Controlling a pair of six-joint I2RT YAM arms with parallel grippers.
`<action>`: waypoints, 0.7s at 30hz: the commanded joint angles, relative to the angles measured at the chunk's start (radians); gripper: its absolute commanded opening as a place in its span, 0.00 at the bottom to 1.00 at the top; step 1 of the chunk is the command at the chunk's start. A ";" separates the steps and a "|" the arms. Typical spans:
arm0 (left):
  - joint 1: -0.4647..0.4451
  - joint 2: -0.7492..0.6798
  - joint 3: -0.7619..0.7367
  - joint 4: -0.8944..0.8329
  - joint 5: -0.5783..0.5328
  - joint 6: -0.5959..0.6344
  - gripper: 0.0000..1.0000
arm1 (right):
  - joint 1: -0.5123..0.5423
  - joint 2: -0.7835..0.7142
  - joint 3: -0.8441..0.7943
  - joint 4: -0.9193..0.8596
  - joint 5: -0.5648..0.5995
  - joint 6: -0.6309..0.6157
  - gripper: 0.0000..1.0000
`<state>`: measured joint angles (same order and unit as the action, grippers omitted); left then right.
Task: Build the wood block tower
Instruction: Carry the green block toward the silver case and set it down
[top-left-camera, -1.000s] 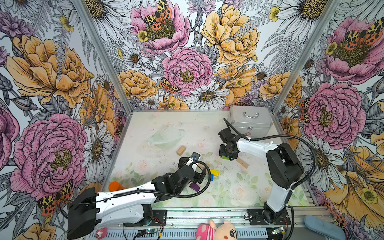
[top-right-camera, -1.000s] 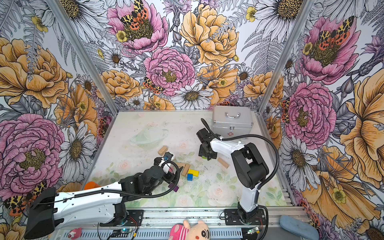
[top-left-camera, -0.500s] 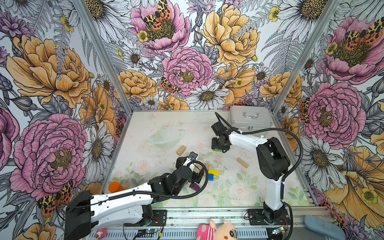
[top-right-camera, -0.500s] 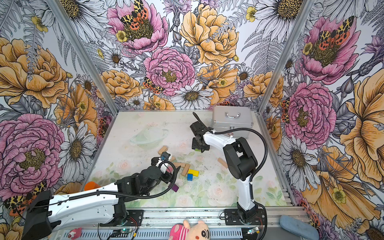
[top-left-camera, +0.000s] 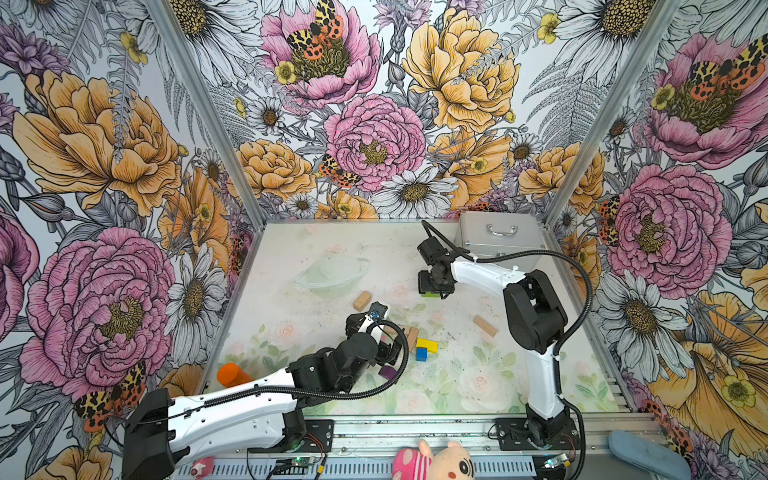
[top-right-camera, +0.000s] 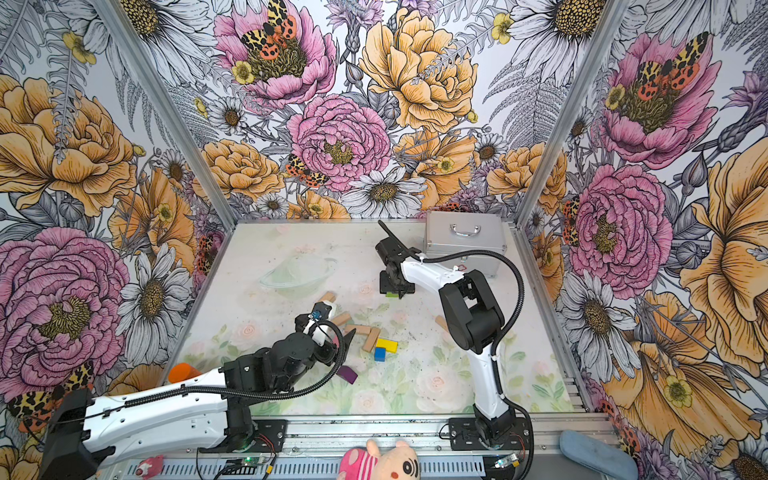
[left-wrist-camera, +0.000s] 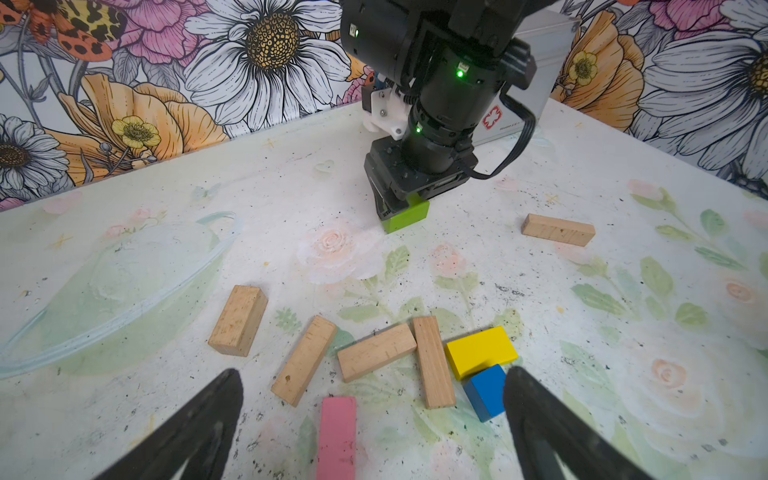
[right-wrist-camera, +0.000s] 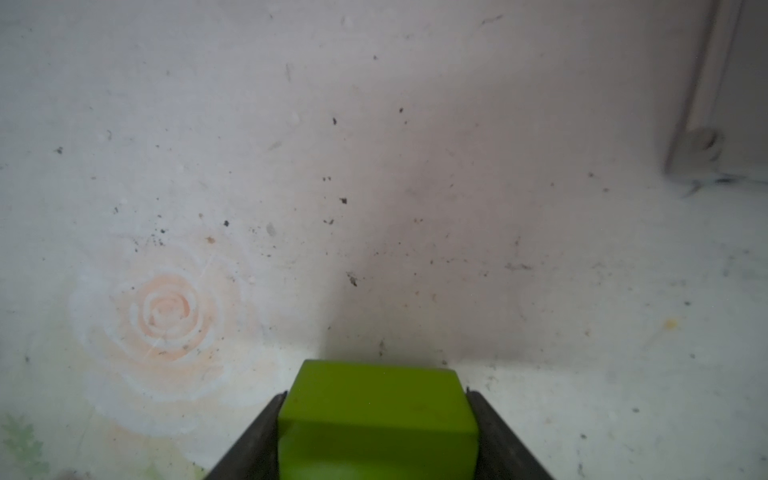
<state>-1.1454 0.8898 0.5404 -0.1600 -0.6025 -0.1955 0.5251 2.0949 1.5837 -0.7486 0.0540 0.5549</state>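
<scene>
Near case (top-left-camera: 498, 245), right jaws flank green block (right-wrist-camera: 376, 419), barely seen from above, grip unclear, left jaws spread.

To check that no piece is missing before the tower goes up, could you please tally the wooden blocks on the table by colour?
Plain tan wooden bars: 5
Green painted wooden block: 1
Pink painted wooden bar: 1
Yellow painted wooden block: 1
Blue painted wooden block: 1
Purple painted wooden block: 1
Total: 10
</scene>
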 joint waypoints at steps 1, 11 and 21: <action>-0.005 -0.021 -0.010 -0.018 -0.023 -0.027 0.99 | 0.001 -0.007 0.021 -0.009 -0.009 -0.010 0.74; -0.014 -0.132 -0.029 -0.050 -0.012 -0.085 0.99 | 0.011 -0.285 -0.136 -0.020 0.007 0.004 0.77; -0.097 -0.260 -0.077 -0.150 -0.043 -0.206 0.99 | 0.028 -0.616 -0.497 -0.029 0.026 0.075 0.76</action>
<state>-1.2209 0.6521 0.4843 -0.2520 -0.6151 -0.3363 0.5358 1.5261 1.1538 -0.7628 0.0666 0.5915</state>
